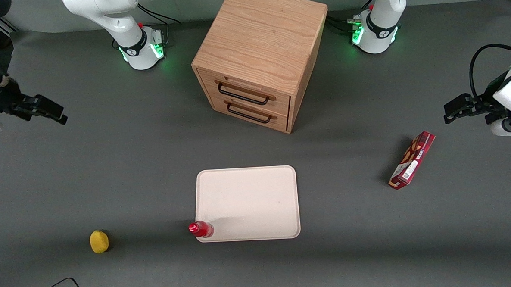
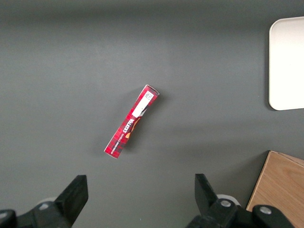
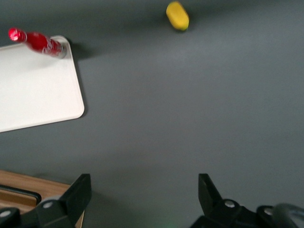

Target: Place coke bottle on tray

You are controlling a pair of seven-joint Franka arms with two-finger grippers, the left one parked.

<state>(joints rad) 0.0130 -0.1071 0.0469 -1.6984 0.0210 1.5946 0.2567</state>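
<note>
Coke bottle (image 1: 201, 229): I see it standing upright on the tray's corner, the one nearest the front camera toward the working arm's end. Its base sits just inside the rim, so I judge the placing done, if only barely.

Tray (image 1: 257, 195): it lies flat on the counter in front of the wooden drawer cabinet (image 1: 258, 57). Apart from the bottle at that corner its surface is bare. The bottle's perch so near the edge suggests the nearest reachable spot was used, not the middle.

End effector (image 1: 49, 110): mine hangs in the air, well away from the tray at the working arm's end of the counter. Its fingers stand apart with nothing between them, as the wrist view over bare counter shows. I read that as a released, retreated pose.

Lemon (image 1: 99, 241): a small yellow fruit, which I take to be a lemon, rests on the counter. It is about as near the front camera as the bottle, off toward the working arm's end and apart from the tray.

Snack box (image 1: 412, 160): the red box lies toward the parked arm's end, clear of everything.

Risk: with the bottle tall and close to the rim, I judge a nudge could tip it off.
</note>
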